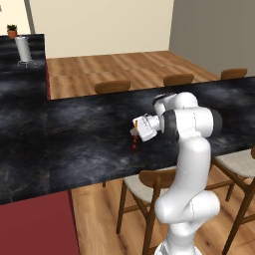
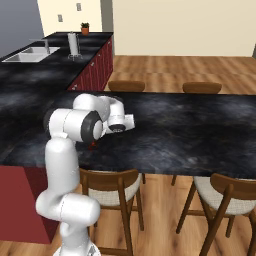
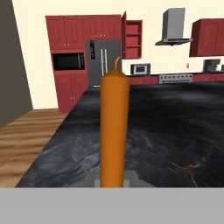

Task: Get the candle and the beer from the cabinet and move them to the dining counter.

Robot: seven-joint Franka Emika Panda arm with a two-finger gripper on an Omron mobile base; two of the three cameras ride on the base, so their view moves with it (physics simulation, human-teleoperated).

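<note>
Upright, the candle point(image 3: 114, 131) stands clamped in the closed tool point(image 1: 135, 130) above the dining counter point(image 1: 89, 144).

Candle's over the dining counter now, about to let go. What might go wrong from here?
1. The candle is a thin, tall taper on a small foot; released even slightly tilted, it may topple on the dining counter.
2. The gripper is shut on the candle, low over the slab, so its fingers may drag the candle over as they retreat.
3. Whether the foot touches the slab cannot be told; opening early would drop it.
</note>
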